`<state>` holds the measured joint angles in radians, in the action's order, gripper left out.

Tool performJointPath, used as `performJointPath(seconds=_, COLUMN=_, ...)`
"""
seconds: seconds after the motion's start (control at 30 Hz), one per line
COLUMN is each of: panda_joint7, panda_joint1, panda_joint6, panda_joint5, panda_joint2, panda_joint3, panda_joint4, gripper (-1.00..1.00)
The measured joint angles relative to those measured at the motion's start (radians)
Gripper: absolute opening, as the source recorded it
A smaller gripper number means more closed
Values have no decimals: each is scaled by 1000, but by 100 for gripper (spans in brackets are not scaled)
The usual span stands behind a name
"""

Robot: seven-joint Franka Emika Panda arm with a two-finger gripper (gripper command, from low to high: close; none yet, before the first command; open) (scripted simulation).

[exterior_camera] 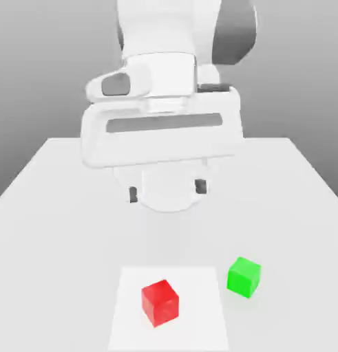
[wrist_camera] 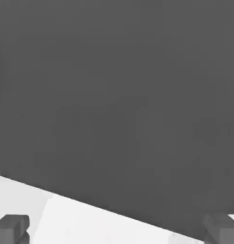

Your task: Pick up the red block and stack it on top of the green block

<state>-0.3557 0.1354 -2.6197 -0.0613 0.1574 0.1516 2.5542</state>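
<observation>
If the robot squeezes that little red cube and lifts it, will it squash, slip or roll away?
The small bright red cube has crisp edges and flat faces, so it probably stays rigid and sits still on the white table rather than rolling. Its smooth, plain faces may be slightly slippery, though parallel sides should suit the gripper.

Exterior view: raised camera facing the arm head-on across the white table (exterior_camera: 54, 206), angled downward, close enough that the arm's hand crowds the upper frame; red block (exterior_camera: 160, 302) and green block (exterior_camera: 244, 276) nearest the lens. Hand view: camera on the hand, between fingertips (wrist_camera: 12, 228), facing over the table (wrist_camera: 90, 224) edge toward dark surroundings. Shared: table surface.
</observation>
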Motion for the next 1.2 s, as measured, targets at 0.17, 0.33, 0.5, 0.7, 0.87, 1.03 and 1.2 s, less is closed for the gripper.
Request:
performJointPath(seconds=0.17, panda_joint7=108, panda_joint1=-1, panda_joint6=-91, panda_joint5=7, panda_joint2=-179, panda_joint3=5, panda_joint4=72, gripper=0)
performJointPath(seconds=0.33, panda_joint7=176, panda_joint1=-24, panda_joint6=-219, panda_joint5=-23, panda_joint2=-358, panda_joint3=-21, panda_joint4=83, gripper=0)
performJointPath(seconds=0.5, panda_joint7=204, panda_joint1=-53, panda_joint6=-299, panda_joint5=-60, panda_joint2=-455, panda_joint3=-58, panda_joint4=70, gripper=-100)
performJointPath(seconds=0.7, panda_joint7=193, panda_joint1=-51, panda_joint6=-278, panda_joint5=-45, panda_joint2=-431, panda_joint3=-53, panda_joint4=74, gripper=-100)
performJointPath(seconds=0.87, panda_joint7=139, panda_joint1=-31, panda_joint6=-145, panda_joint5=17, panda_joint2=-268, panda_joint3=-30, panda_joint4=101, gripper=-100)
performJointPath(seconds=1.03, panda_joint7=55, panda_joint1=76, panda_joint6=-100, panda_joint5=-7, panda_joint2=-175, panda_joint3=-90, panda_joint4=150, gripper=-100)
performJointPath(seconds=1.2, panda_joint7=-64, panda_joint1=168, panda_joint6=-71, panda_joint5=0, panda_joint2=-92, panda_joint3=-149, panda_joint4=203, gripper=-100)
